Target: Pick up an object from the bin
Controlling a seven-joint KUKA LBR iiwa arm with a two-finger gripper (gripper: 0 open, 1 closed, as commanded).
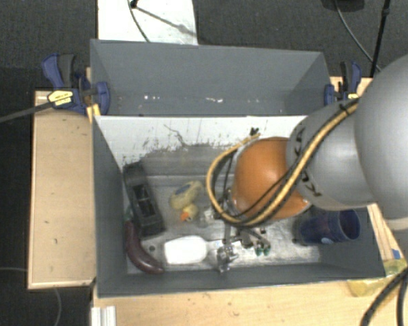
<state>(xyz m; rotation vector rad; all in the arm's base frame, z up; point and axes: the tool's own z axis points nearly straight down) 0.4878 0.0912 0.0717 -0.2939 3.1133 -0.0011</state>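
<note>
jaws beside the white oval object [185,251] sit half hidden under the orange cover [262,175], open or closed unclear

Bin [112,182] contents, by count:
- black rectangular block [141,200]: one
- yellow toy duck [184,197]: one
- white oval object [185,251]: one
- dark purple curved eggplant-shaped toy [139,252]: one
- blue cup [330,227]: one

Total identifiable items: five.

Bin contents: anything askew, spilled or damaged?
Nothing spilled. The blue cup at the right seems to lie on its side, partly under the arm. The bin's back wall is scuffed with dark scratches. The gripper sits low beside the white oval thing.
</note>
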